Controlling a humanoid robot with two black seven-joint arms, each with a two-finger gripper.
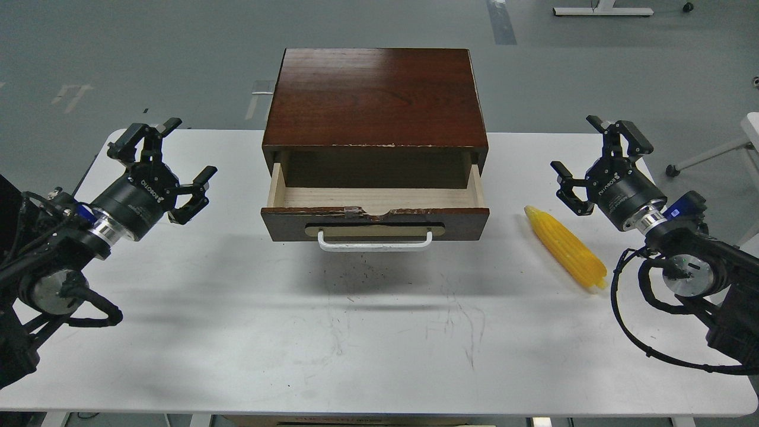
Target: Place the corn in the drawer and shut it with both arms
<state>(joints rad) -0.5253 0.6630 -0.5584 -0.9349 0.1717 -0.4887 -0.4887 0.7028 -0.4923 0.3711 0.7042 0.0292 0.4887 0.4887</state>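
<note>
Jaws: both grippers stand with fingers spread apart, holding nothing. The left gripper (168, 155) hovers over the left end of the white table (367, 332), well apart from the cabinet (375, 98). The cabinet, dark red-brown, sits at the table's far centre. Its drawer (375, 213) is pulled out toward the viewer, showing a pale wood interior with nothing visible inside; the front's top edge is chipped, and a white bar handle (375, 242) hangs below it. The corn (566, 247) lies flat on the table right of the drawer front, pointed end toward the cabinet, apart from it. The right gripper (586, 155) hovers just beyond the corn, not touching. Bare tabletop spans the near side, from the drawer to the front edge.
</note>
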